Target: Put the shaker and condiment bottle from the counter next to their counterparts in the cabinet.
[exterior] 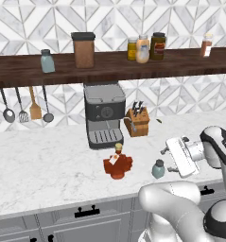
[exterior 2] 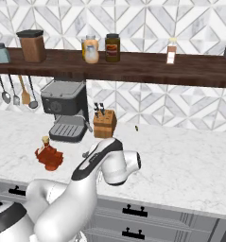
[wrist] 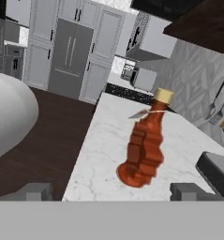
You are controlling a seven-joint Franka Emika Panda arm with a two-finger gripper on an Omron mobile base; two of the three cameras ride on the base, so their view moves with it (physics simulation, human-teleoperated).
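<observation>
The squat red-orange condiment bottle (exterior: 117,165) (exterior 2: 49,155) (wrist: 144,150) stands upright on the marble counter in front of the coffee machine. The small blue-grey shaker (exterior: 158,169) stands just to its right, near the counter's front edge. My gripper (exterior: 167,159) (wrist: 112,192) hangs low over the counter, right beside that shaker and pointing left toward the bottle. It is open and holds nothing. On the dark wooden cabinet (exterior: 180,64) (exterior 2: 147,66) stand the matching shaker (exterior: 47,61) (exterior 2: 3,53) at the left and the cluster of jars (exterior: 143,48) (exterior 2: 100,48) in the middle.
A grey coffee machine (exterior: 104,113) (exterior 2: 67,111) and a knife block (exterior: 137,122) (exterior 2: 104,124) stand at the wall. A brown canister (exterior: 83,49) (exterior 2: 31,46) and a slim red bottle (exterior: 206,46) (exterior 2: 171,51) share the shelf. Utensils (exterior: 24,105) hang below it. Grey drawers (exterior: 86,220) front the counter.
</observation>
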